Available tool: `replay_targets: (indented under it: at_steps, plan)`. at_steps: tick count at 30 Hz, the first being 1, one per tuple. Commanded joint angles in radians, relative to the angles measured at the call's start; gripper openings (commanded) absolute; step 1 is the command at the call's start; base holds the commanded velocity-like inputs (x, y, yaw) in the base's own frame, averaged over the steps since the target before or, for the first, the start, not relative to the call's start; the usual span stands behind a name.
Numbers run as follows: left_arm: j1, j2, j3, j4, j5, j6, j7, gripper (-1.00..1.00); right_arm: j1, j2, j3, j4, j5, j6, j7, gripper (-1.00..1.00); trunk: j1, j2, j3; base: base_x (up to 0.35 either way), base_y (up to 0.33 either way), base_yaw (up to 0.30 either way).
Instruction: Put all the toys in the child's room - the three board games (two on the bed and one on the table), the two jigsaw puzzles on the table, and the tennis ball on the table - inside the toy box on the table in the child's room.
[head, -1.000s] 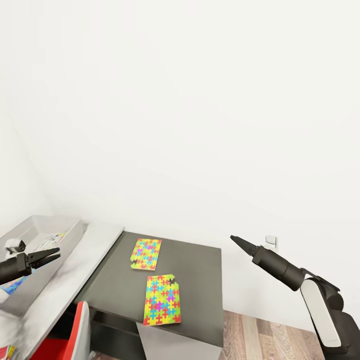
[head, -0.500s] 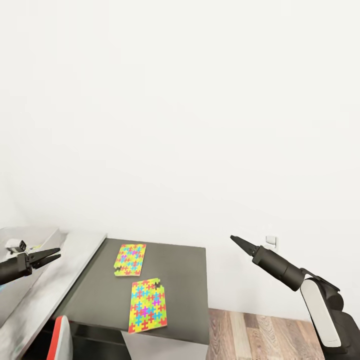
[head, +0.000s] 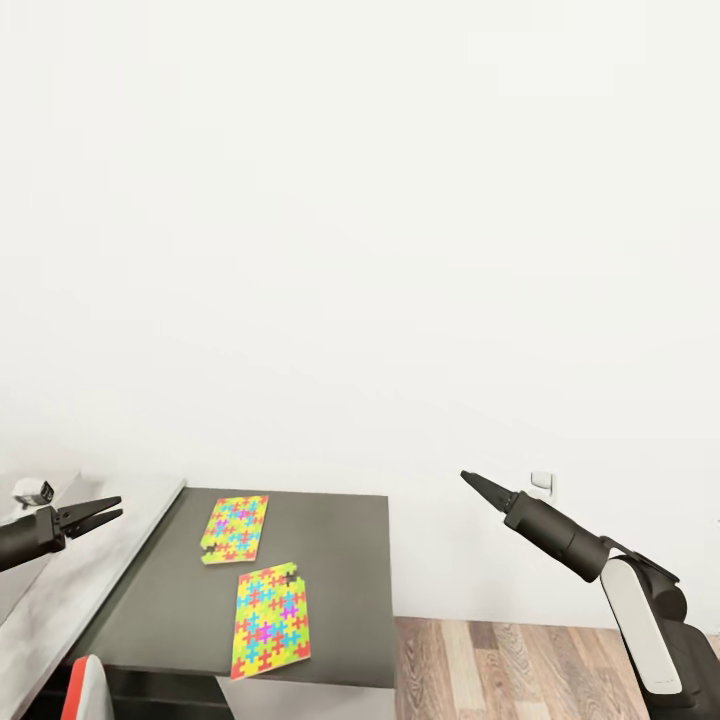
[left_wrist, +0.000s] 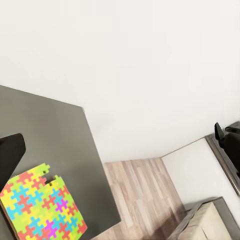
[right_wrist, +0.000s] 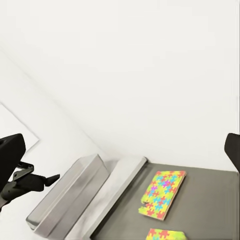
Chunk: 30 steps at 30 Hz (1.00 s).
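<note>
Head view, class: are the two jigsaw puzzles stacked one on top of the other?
No: the two jigsaw puzzles lie flat and apart on the dark desk wing.

A plain white wall (head: 360, 250) is filling most of the scene, evenly lit, with a small white socket plate (head: 541, 483) sitting low on it at the right. Wood-plank floor (head: 520, 665) is showing at the near right, and a red-and-white chair (head: 85, 688) is peeking in at the near left.
</note>
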Motion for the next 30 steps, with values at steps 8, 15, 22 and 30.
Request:
replay_targets:
  at_steps: [8, 15, 22, 30]
  plan:
    - [-0.001, 0.000, 0.000, 0.000, -0.002, 0.011, -0.005, 1.00, -0.001, 0.000, -0.002, 0.009, -0.005, 0.007, -0.002, 1.00, 0.000, -0.001, -0.004, 0.025, -0.160, -0.049]
    - [-0.001, 0.000, -0.001, 0.000, -0.002, 0.011, -0.005, 1.00, -0.001, 0.002, 0.000, 0.015, 0.000, 0.003, -0.013, 1.00, 0.000, -0.001, -0.009, 0.115, -0.022, -0.083]
    - [-0.001, 0.000, -0.002, 0.000, -0.002, 0.011, -0.005, 1.00, -0.001, 0.002, -0.001, 0.043, 0.002, 0.002, -0.017, 1.00, 0.000, -0.001, -0.009, 0.042, -0.010, -0.010]
    - [-0.001, 0.000, -0.002, 0.000, -0.002, 0.011, -0.005, 1.00, -0.001, 0.002, -0.001, 0.049, -0.001, 0.002, -0.017, 1.00, 0.000, -0.001, -0.009, 0.004, -0.042, -0.001]
